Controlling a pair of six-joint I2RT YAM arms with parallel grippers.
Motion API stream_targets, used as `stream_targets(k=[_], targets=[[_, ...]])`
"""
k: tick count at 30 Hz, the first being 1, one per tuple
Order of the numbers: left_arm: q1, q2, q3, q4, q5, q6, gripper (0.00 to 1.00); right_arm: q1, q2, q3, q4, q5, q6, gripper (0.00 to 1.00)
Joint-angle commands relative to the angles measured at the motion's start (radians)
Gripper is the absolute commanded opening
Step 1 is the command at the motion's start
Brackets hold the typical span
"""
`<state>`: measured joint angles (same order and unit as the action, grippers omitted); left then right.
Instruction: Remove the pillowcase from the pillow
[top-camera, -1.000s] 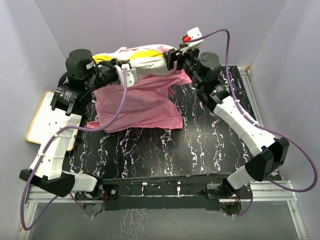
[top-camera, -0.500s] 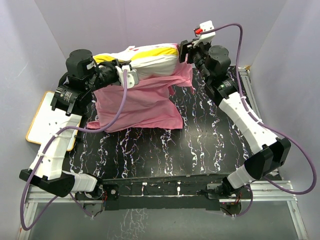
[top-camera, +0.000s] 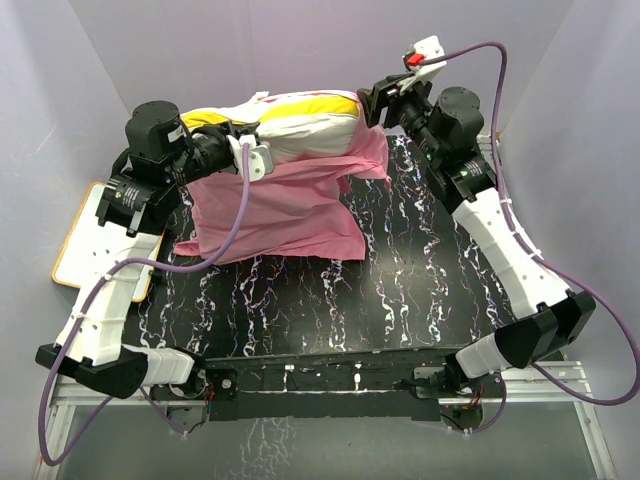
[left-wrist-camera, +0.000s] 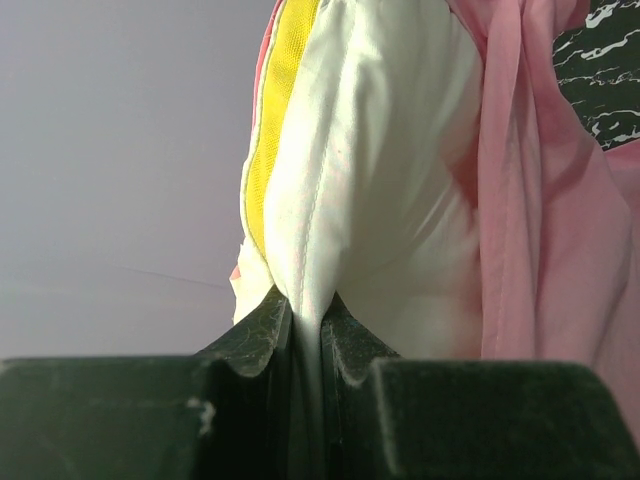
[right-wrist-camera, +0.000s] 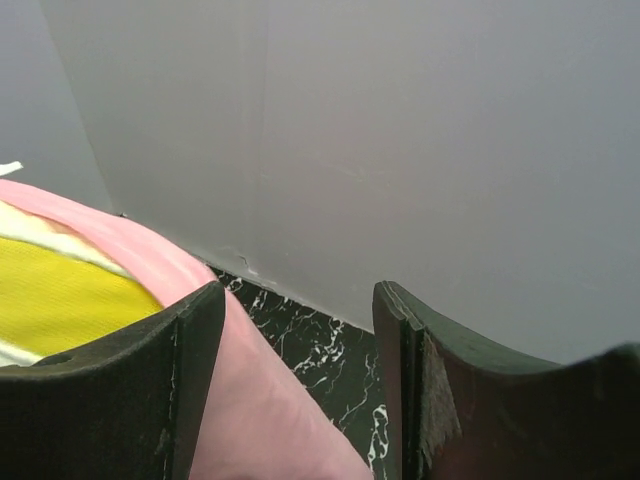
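The white pillow (top-camera: 300, 122) with its yellow band (top-camera: 320, 106) is held up at the back of the table. My left gripper (top-camera: 243, 143) is shut on a white fold of the pillow. The pink pillowcase (top-camera: 270, 205) hangs off the pillow's underside and drapes onto the black marble table (top-camera: 400, 290); it also shows in the left wrist view (left-wrist-camera: 540, 220). My right gripper (top-camera: 375, 100) is open and empty just past the pillow's right end. In the right wrist view pink fabric (right-wrist-camera: 270, 400) and the yellow band (right-wrist-camera: 60, 300) lie beside my left finger (right-wrist-camera: 190, 370).
A white board with a yellow frame (top-camera: 85, 235) lies at the table's left edge. Grey walls close in the back and both sides. Purple cables loop off both wrists.
My right gripper has closed a little and drawn back to the right. The pillow's right end has settled. The left gripper keeps its hold and has shifted slightly left.
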<state>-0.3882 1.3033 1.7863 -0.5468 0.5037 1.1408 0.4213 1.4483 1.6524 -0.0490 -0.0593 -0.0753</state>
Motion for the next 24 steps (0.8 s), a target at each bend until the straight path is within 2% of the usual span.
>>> stream_targets(k=[1,6,8,11,18,24], targets=[[-0.001,-0.056,0.015,0.090,0.045,0.011,0.00,-0.084,0.046,-0.031,-0.032,-0.059,0.084,0.61],[-0.001,-0.066,0.006,0.098,0.040,0.012,0.00,-0.153,0.016,-0.254,0.050,-0.116,0.150,0.57],[-0.001,-0.068,0.001,0.099,0.041,0.014,0.00,-0.166,0.000,-0.286,0.062,-0.119,0.168,0.57],[-0.002,-0.070,-0.008,0.100,0.043,0.014,0.00,-0.180,-0.036,-0.272,0.073,-0.134,0.183,0.64],[-0.001,-0.083,-0.040,0.111,0.042,0.031,0.00,-0.202,-0.070,-0.099,0.001,-0.173,0.299,0.70],[-0.002,-0.091,-0.053,0.112,0.041,0.048,0.00,-0.203,-0.117,-0.147,0.135,-0.398,0.431,0.77]])
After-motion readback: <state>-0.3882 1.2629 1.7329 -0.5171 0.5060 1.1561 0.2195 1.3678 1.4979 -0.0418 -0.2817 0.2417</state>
